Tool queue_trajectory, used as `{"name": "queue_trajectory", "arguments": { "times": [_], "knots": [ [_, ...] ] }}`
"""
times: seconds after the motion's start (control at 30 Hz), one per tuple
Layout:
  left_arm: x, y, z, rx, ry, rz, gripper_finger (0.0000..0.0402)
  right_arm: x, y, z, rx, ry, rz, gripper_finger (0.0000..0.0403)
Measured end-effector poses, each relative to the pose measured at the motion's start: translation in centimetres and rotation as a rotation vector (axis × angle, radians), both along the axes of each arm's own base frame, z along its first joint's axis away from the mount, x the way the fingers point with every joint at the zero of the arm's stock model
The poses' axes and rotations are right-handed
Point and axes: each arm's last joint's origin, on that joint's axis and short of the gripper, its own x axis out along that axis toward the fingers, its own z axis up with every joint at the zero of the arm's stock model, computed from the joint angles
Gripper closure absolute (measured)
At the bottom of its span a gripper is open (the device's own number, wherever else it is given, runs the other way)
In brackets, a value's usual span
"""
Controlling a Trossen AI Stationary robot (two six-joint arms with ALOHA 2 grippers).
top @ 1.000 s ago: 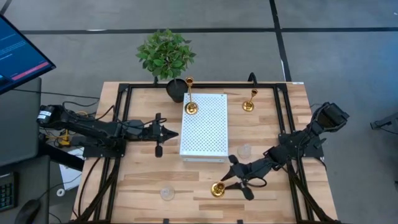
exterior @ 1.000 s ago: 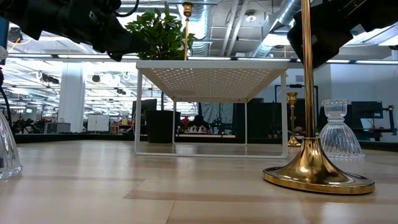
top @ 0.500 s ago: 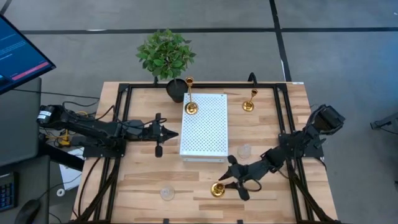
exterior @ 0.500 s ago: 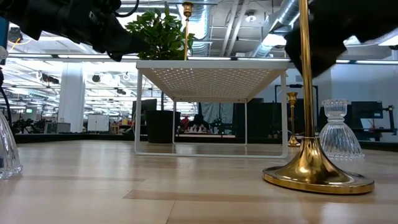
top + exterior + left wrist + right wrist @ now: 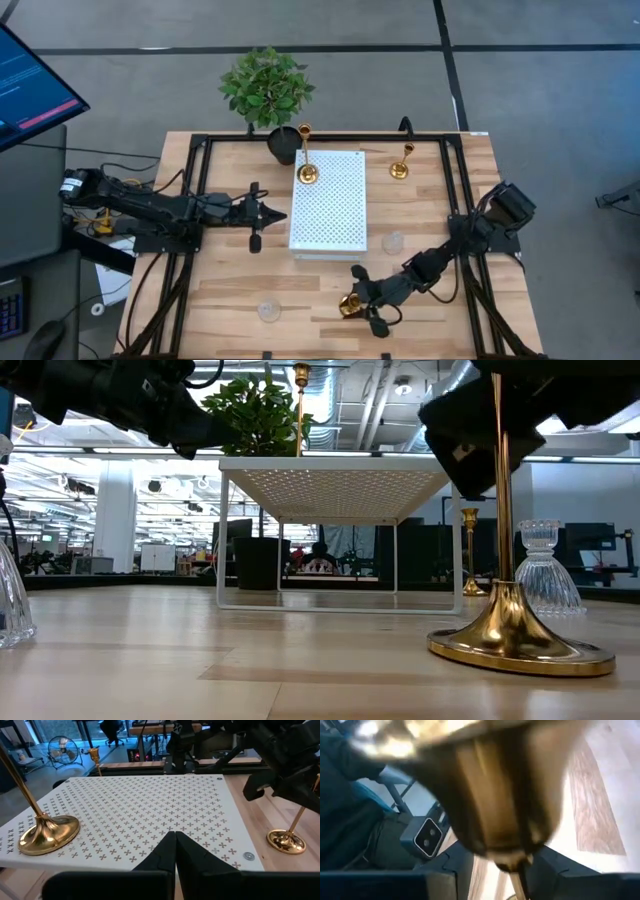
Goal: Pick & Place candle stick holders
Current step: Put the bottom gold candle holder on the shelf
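Right gripper [image 5: 362,298] astride gold holder [image 5: 349,305]

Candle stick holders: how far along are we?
Done: one tall gold holder stands on the white perforated board. In hand: the right gripper is at the stem of the gold holder near the front edge. Left: the short gold holder and two clear glass holders on the table. The left gripper waits beside the board.

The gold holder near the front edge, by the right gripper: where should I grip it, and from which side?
Grip the thin stem above the flared base of the gold holder, coming in level from the side. It stands upright on the table, and the round base looks too wide to pinch. The right gripper is already at the stem on that side; the left gripper waits by the white board.
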Motion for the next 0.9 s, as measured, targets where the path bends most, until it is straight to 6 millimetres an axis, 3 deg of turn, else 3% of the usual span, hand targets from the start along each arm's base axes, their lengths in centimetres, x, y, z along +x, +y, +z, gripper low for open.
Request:
{"name": "queue_trajectory", "arguments": {
  "times": [0.57, 0.73, 0.9],
  "knots": [
    [0.0, 0.0, 0.0, 0.003, 0.0, 0.0, 0.0395, -0.6, -0.5, 1.0, -0.016, 0.043, -0.013, 0.0393],
    [0.0, 0.0, 0.0, 0.003, 0.0, 0.0, 0.0395, -0.3, -0.9, 1.3, 0.005, 0.03, -0.026, 0.0395],
    [0.0, 0.0, 0.0, 0.003, 0.0, 0.0, 0.0395, -0.4, -2.1, 3.7, 0.011, -0.023, -0.043, 0.0399]
  ]
}}
